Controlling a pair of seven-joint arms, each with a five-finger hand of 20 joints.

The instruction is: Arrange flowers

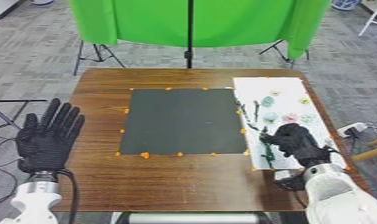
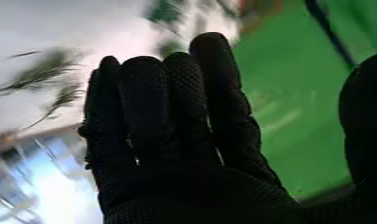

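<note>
Above the white sheet (image 1: 255, 86) — the right hand (image 1: 297, 142), just closed, presumably to take a green stem (image 1: 269, 153); well left of the sheet — the left hand (image 1: 45, 145), unclenched, likely leaving room.

Head view bright, evenly lit; R wrist view w/ white glare, v. dark fg.

The surface (image 1: 96, 175) is glossy wood, the dark sheet (image 1: 180, 120) matt, perhaps paper, the green backdrop (image 1: 140, 22) smooth cloth.

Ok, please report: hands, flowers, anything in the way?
Left hand open, left of mat. Right hand mostly closed, over sheet, hiding part of it. Flowers on sheet.
</note>
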